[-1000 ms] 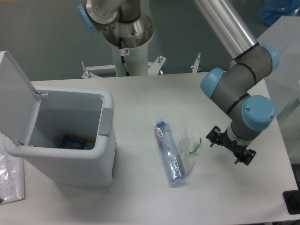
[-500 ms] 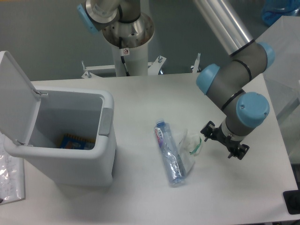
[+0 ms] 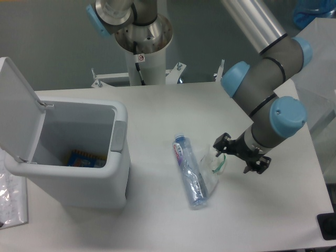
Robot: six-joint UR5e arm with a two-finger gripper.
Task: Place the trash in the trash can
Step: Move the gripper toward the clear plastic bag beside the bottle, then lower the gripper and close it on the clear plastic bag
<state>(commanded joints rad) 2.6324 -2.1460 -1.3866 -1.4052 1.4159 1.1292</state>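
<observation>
The trash lies in the middle of the table: a crushed clear bottle [image 3: 189, 172] with a blue-white-red label, and right beside it a small crumpled clear wrapper [image 3: 214, 160] with green marks. My gripper [image 3: 240, 154] hangs just right of the wrapper, well above the table. Its black fingers [image 3: 221, 142] are spread apart with nothing between them, and the left one is well above the wrapper's edge. The white trash can [image 3: 118, 112] stands at the left with its lid [image 3: 16, 107] flipped up and its grey latch tab facing the bottle.
An orange and blue item [image 3: 86, 158] lies at the bottom of the can. A flat clear sheet [image 3: 10, 199] lies at the far left, against the can. The arm's base column [image 3: 143, 39] stands behind the table. A black object [image 3: 327, 226] sits at the bottom right corner.
The gripper has moved left and slightly up the table towards the wrapper, and its wrist has turned. The bottle, wrapper and can have stayed where they were.
</observation>
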